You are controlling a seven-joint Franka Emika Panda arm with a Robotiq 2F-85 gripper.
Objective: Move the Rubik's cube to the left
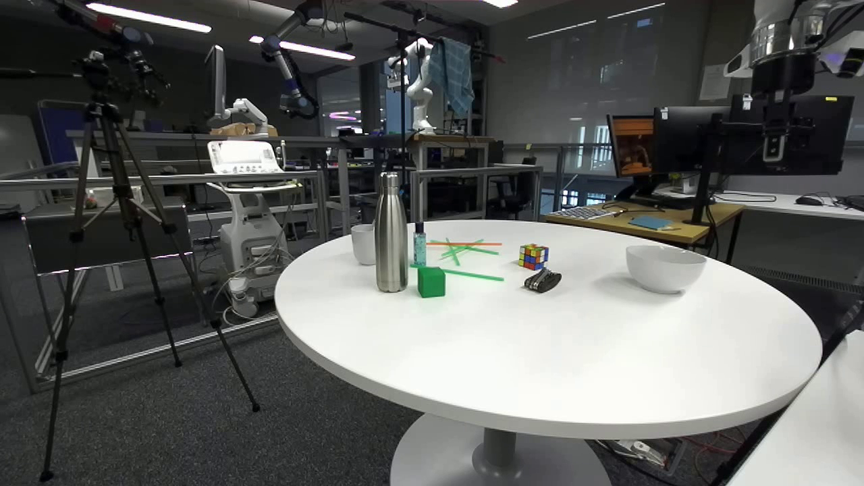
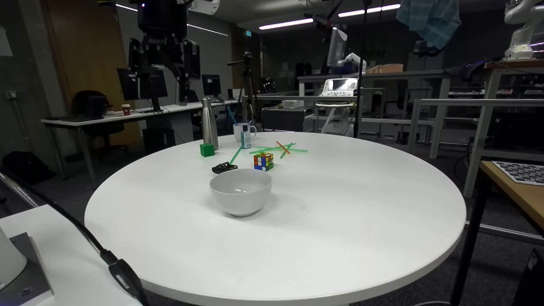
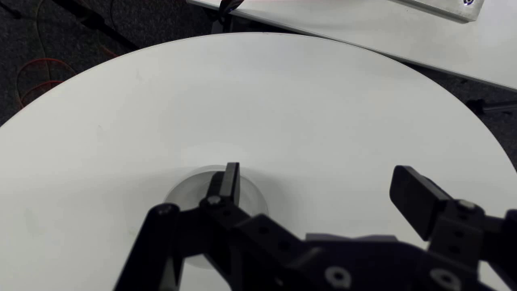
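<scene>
Rubik's cube point(image 1: 533, 256): gridded facelets, red, blue, yellow, green, white | block point(image 1: 432, 282): plain green | steel bottle point(image 1: 391, 233): silver | bowl point(image 1: 665, 270): white | mug point(image 1: 364, 244): white | tabletop point(image 1: 540, 351): white | cloth point(image 1: 453, 75): blue, pale lines | gripper point(image 3: 321, 190): black

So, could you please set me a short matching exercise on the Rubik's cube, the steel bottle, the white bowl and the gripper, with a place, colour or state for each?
Things:
1. the Rubik's cube
2. the steel bottle
3. the white bowl
4. the gripper

Places, colours, states:
A. standing upright near the green block
B. in the air, jaws apart, nothing between them
C. many-coloured, close to a small dark object
D. partly hidden behind the gripper in the wrist view

Right pairs: 1-C, 2-A, 3-D, 4-B
</scene>
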